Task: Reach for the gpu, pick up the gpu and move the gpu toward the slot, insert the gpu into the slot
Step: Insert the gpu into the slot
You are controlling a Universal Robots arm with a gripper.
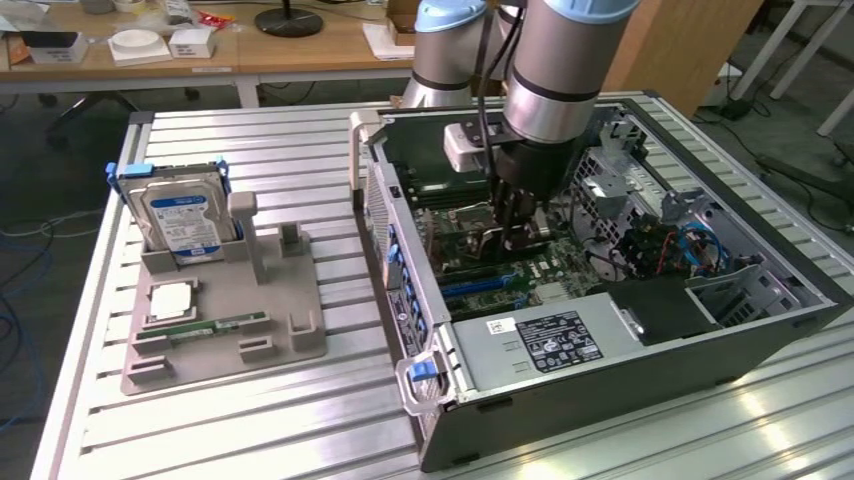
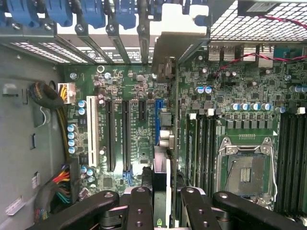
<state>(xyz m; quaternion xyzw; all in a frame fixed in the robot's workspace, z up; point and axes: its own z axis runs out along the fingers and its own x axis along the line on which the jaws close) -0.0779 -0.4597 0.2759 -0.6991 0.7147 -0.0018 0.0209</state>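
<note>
Inside the open computer case (image 1: 667, 385), at three o'clock from the hard drive (image 1: 187, 225) in the exterior view, the hand (image 1: 514, 240) grips the gpu (image 2: 163, 167) edge-on just beside the blue slot (image 2: 157, 120).

The counter (image 1: 267, 430) is ribbed, brushed metal with a soft sheen. The computer case (image 1: 641, 370) is matt grey sheet metal, the holder (image 1: 254, 300) matt grey plastic. The end effector (image 2: 164, 194) looks matt black. The gpu (image 2: 162, 167) has a silvery metal bracket; the motherboard (image 2: 139, 91) is glossy green.
</note>
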